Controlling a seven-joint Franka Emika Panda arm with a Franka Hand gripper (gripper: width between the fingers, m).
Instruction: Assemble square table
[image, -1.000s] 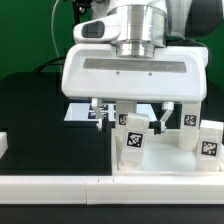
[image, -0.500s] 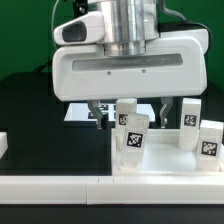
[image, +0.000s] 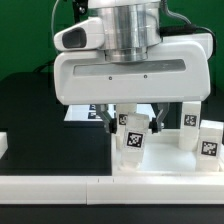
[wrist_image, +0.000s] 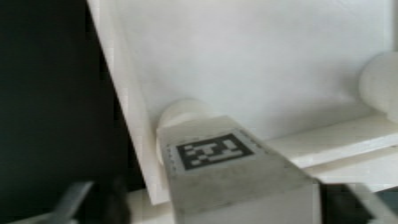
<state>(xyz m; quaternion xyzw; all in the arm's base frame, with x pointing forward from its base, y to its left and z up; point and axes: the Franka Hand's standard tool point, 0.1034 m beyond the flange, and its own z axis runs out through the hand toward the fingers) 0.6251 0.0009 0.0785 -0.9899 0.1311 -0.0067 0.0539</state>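
Leg (wrist_image: 228, 165) upright between fingers (wrist_image: 63, 203) of gripper (image: 128, 113), long axis vertical, straight below wrist; jaws apart, not yet clamping; panel (wrist_image: 267, 70) beneath.

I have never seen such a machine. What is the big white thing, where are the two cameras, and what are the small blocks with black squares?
The big white thing is a robot arm's wrist; below it hangs its claw. One camera stands off the arm; the other sits on the wrist, looking down. The small blocks are table legs with printed tags. They stand on the square white tabletop panel, which lies on a black table. The claw's fingers flank one leg. Whether they grip it, I cannot tell.
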